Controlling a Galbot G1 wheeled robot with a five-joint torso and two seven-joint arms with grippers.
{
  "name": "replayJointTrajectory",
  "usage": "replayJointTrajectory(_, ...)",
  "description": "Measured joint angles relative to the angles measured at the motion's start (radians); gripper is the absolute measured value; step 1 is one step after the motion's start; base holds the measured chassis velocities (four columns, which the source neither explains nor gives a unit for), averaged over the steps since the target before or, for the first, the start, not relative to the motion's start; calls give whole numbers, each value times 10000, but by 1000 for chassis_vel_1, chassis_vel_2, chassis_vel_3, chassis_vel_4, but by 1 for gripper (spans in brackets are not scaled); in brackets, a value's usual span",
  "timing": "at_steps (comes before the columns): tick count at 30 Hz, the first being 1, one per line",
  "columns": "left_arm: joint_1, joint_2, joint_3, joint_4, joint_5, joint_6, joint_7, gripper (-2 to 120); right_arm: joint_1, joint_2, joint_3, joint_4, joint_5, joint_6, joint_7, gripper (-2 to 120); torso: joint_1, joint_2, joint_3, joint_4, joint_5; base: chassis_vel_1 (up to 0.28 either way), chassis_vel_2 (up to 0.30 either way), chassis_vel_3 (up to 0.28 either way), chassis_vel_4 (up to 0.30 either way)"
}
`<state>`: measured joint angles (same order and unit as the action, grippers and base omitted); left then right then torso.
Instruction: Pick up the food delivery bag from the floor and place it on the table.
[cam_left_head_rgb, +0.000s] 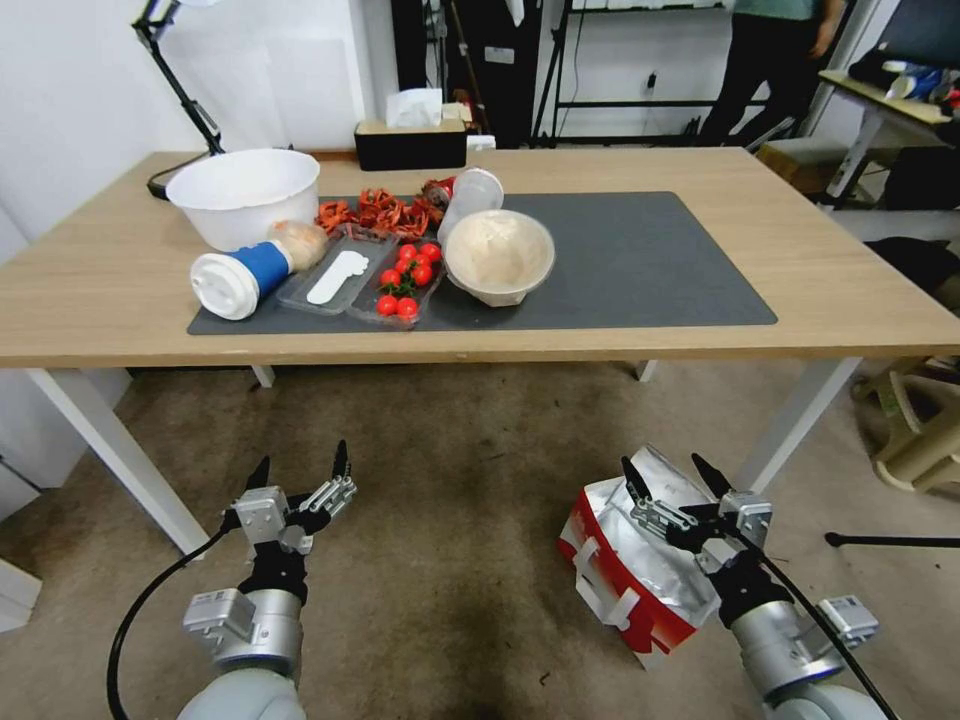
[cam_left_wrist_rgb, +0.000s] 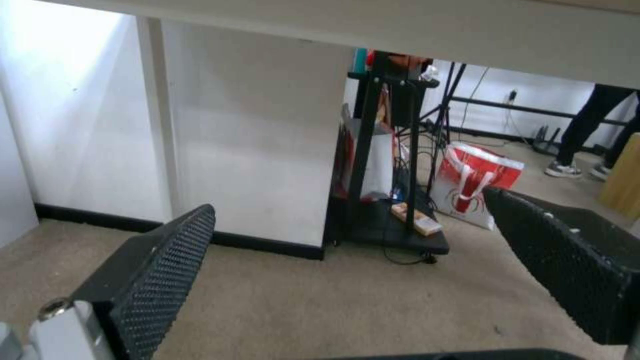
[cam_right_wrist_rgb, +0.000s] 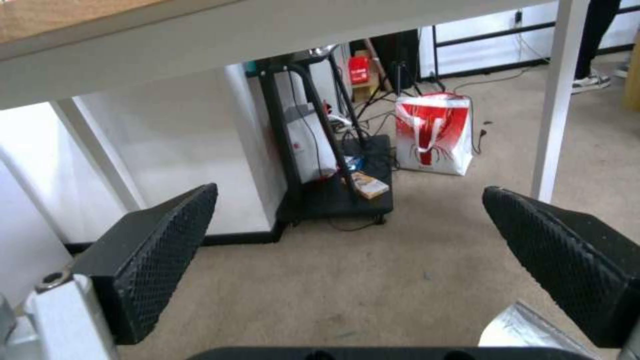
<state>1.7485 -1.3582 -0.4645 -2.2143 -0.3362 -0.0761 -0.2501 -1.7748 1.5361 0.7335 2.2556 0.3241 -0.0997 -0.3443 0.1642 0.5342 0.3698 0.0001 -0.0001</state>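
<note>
The food delivery bag (cam_left_head_rgb: 618, 572) lies tilted on the floor (cam_left_head_rgb: 450, 500) at my right, red and white, its silver foil top open and its white strap handles facing me. My right gripper (cam_left_head_rgb: 662, 468) hovers open just above the foil mouth; a foil corner (cam_right_wrist_rgb: 527, 327) shows beside one finger in the right wrist view. My left gripper (cam_left_head_rgb: 303, 458) hangs open over bare carpet to the left, holding nothing. The table (cam_left_head_rgb: 830, 290), light wood on white legs with a dark grey mat (cam_left_head_rgb: 650, 260), stands right in front of me.
The mat's left half and middle hold a blue-sleeved cup (cam_left_head_rgb: 240, 278), a tray of tomatoes (cam_left_head_rgb: 403, 280) and a beige bowl (cam_left_head_rgb: 498, 255). A white table leg stands beside the bag. Beyond the table, a second red-and-white bag (cam_right_wrist_rgb: 433, 132) stands by a black rack (cam_right_wrist_rgb: 333, 150).
</note>
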Motion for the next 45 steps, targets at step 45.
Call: replayJointTrajectory(45, 88, -13, 134, -96, 200, -100, 68, 100, -170, -49, 147, 220, -40, 1, -148, 100, -633, -1796, -1161, 0, 1, 0, 0, 0, 0)
